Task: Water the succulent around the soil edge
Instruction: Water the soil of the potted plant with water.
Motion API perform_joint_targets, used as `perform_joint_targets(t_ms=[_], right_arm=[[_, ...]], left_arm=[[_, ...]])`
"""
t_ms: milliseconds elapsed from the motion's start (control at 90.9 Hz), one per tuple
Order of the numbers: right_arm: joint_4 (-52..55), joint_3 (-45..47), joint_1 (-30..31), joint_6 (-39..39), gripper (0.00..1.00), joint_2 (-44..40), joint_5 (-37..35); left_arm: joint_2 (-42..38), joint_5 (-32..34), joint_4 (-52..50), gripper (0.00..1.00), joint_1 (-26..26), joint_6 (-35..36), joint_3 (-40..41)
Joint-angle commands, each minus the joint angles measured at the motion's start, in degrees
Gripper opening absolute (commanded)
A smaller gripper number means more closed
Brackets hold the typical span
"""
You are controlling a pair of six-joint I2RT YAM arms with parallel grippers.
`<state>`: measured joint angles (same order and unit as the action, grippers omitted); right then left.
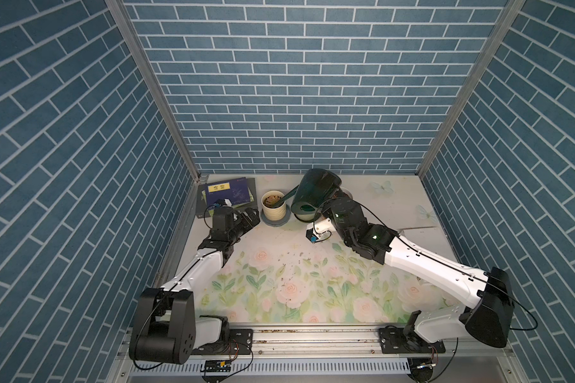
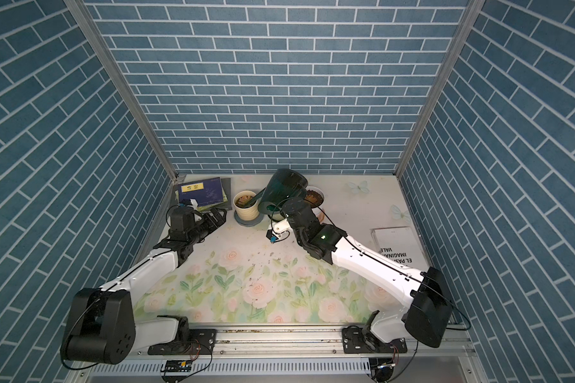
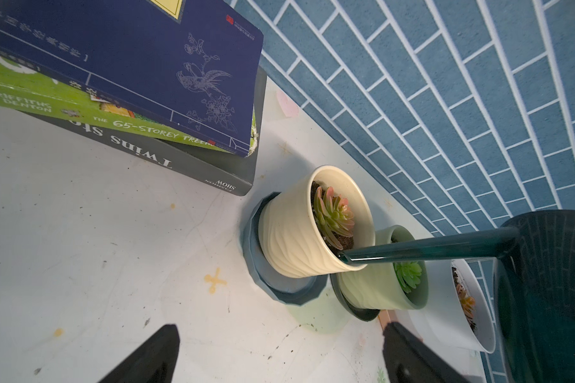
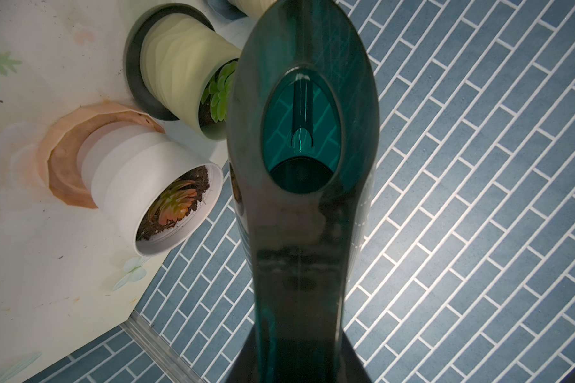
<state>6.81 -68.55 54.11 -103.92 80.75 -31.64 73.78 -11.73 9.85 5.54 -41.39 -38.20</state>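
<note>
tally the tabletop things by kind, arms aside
succulent pots: 3 (cream pot, green pot, white pot)
saucers: 3 (blue-grey saucer, dark saucer, terracotta saucer)
books: 4 (navy book, green book, grey book, white book)
watering can: 1
total: 11

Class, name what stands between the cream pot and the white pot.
A pale green pot holding a green succulent, on a dark saucer. The left wrist view shows it plainly; in both top views the watering can mostly hides it.

Left arm (image 1: 196, 268) extended forward; left gripper (image 1: 250, 218) low, jaws standing apart. Right arm (image 1: 429, 265) reaching inward, wrist (image 1: 344, 212) raised; right gripper hidden beneath it, clamped on the watering can's handle.
</note>
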Motion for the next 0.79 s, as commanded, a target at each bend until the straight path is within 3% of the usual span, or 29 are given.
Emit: perform_joint_targets(t_ms=[0, 781], right_arm=[[-5.6, -3.1, 0.1, 2.2, 0.00, 0.2, 0.9], [-11.6, -5.2, -3.1, 0.2, 0.00, 4.5, -4.0]], left_arm=[[0.4, -0.5, 0.6, 1.00, -0.4, 0.3, -0.1], [0.5, -0.2, 0.3, 1.00, -0.4, 0.5, -0.1]])
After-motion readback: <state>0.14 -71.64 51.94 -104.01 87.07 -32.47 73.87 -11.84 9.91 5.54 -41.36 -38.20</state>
